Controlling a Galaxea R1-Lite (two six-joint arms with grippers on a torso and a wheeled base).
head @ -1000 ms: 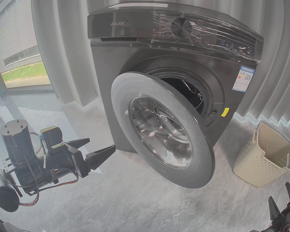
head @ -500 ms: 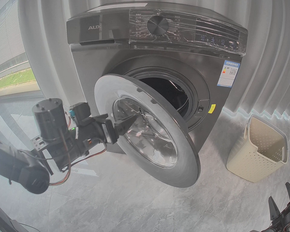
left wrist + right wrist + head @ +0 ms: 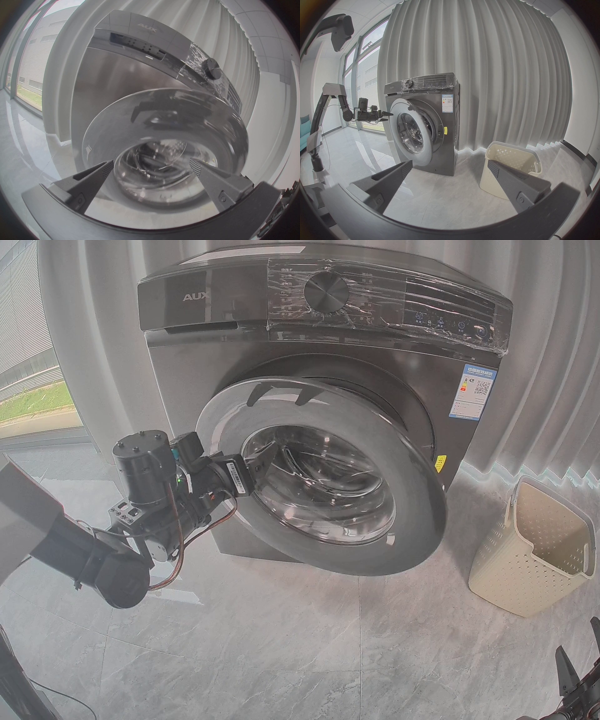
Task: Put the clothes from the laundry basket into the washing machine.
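Door (image 3: 325, 484) half-covers washing machine (image 3: 187, 365) mouth; right pincer (image 3: 575, 634) cut off at corner.

The left arm (image 3: 75, 546) comes in from 9 o'clock of the head view and drops to a bent elbow near 8 o'clock. It then rises to the wrist (image 3: 145, 468), where a black cylindrical housing stands upright. From there the left hand (image 3: 253, 465) stretches roughly level toward 3 o'clock. Its two dark fingers (image 3: 90, 181) are spread wide with nothing between them, the ribbed pads facing each other. The right hand (image 3: 580, 655) sits low at 5 o'clock of the head view, tips pointing toward 12 — its fingers (image 3: 518, 184) are likewise parted wide and hold nothing.
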